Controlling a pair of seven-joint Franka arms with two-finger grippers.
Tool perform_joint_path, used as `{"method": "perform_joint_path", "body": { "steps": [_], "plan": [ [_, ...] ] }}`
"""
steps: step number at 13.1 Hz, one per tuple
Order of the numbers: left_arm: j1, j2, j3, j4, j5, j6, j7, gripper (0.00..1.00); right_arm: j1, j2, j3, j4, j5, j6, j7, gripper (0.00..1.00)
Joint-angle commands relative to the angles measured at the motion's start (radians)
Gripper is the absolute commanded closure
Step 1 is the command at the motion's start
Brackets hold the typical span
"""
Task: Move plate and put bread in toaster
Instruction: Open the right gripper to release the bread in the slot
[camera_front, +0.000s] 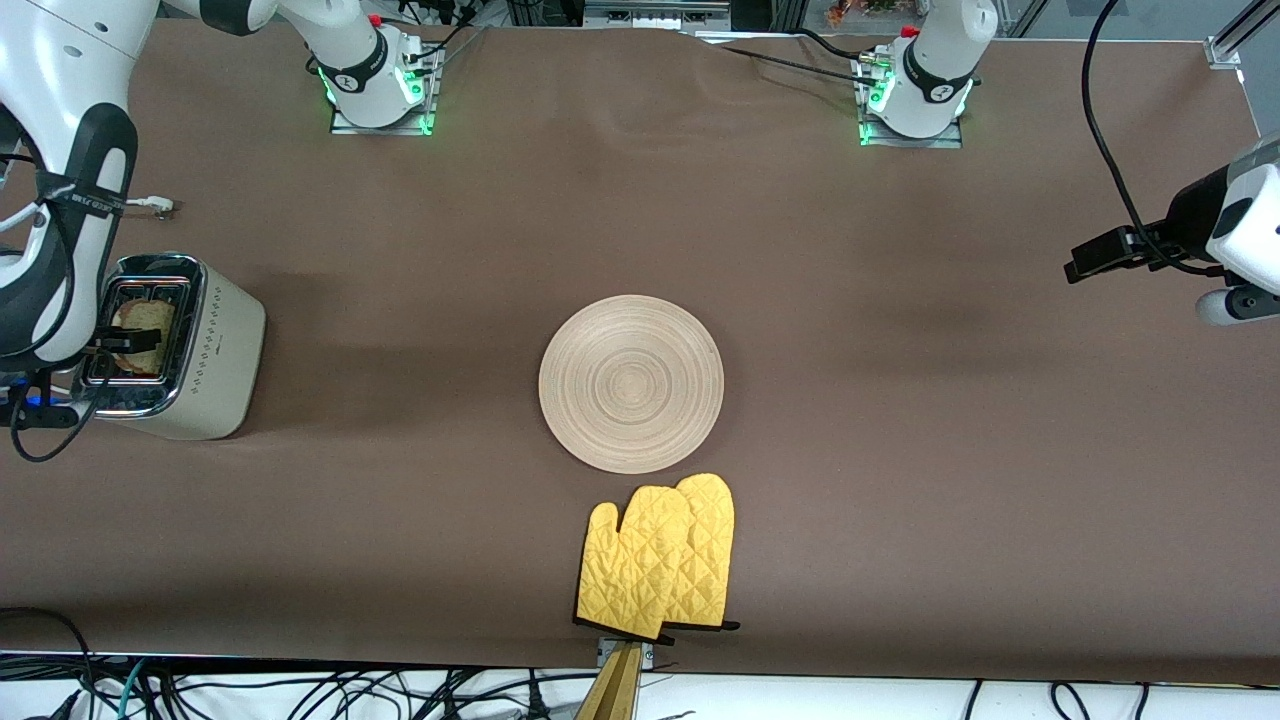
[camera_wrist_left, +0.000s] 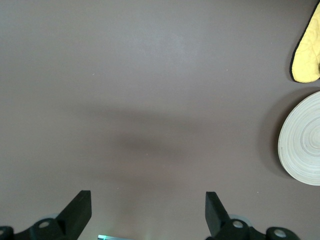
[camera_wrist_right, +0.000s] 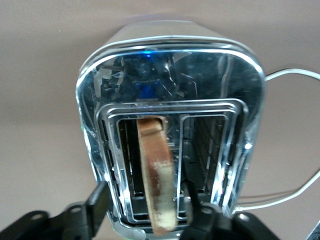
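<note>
The cream toaster (camera_front: 222, 352) stands at the right arm's end of the table. The bread (camera_front: 146, 322) stands on edge in one slot, partly sticking out of the chrome top (camera_wrist_right: 170, 75); it also shows in the right wrist view (camera_wrist_right: 156, 170). My right gripper (camera_wrist_right: 146, 196) hangs right over the toaster (camera_front: 122, 342), fingers spread either side of the slice, one finger (camera_wrist_right: 100, 199) apart from it. The wooden plate (camera_front: 630, 383) lies flat at the table's middle. My left gripper (camera_wrist_left: 147, 210) is open and empty over bare cloth at the left arm's end, and the plate's edge (camera_wrist_left: 302, 140) shows off to one side.
A pair of yellow oven mitts (camera_front: 660, 560) lies just nearer the front camera than the plate, and shows in the left wrist view (camera_wrist_left: 307, 50). The toaster's white cord (camera_front: 150, 205) trails toward the robots' bases. Brown cloth covers the table.
</note>
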Motion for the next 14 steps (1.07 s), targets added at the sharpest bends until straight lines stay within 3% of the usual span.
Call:
{"method": "perform_joint_path", "body": {
  "steps": [1,7,14],
  "plan": [
    [0.01,-0.003,-0.003,0.0,-0.015,-0.001,-0.001,0.0,-0.008,-0.061,-0.025,0.033,0.012,-0.05,-0.017,0.0],
    [0.014,-0.003,-0.003,-0.003,-0.015,0.009,0.0,0.0,0.009,-0.126,-0.018,0.223,0.01,-0.274,-0.014,0.0],
    [0.021,-0.003,-0.003,-0.001,-0.012,0.011,0.008,0.0,0.116,-0.135,-0.018,0.234,0.015,-0.306,-0.004,0.0]
  ]
}}
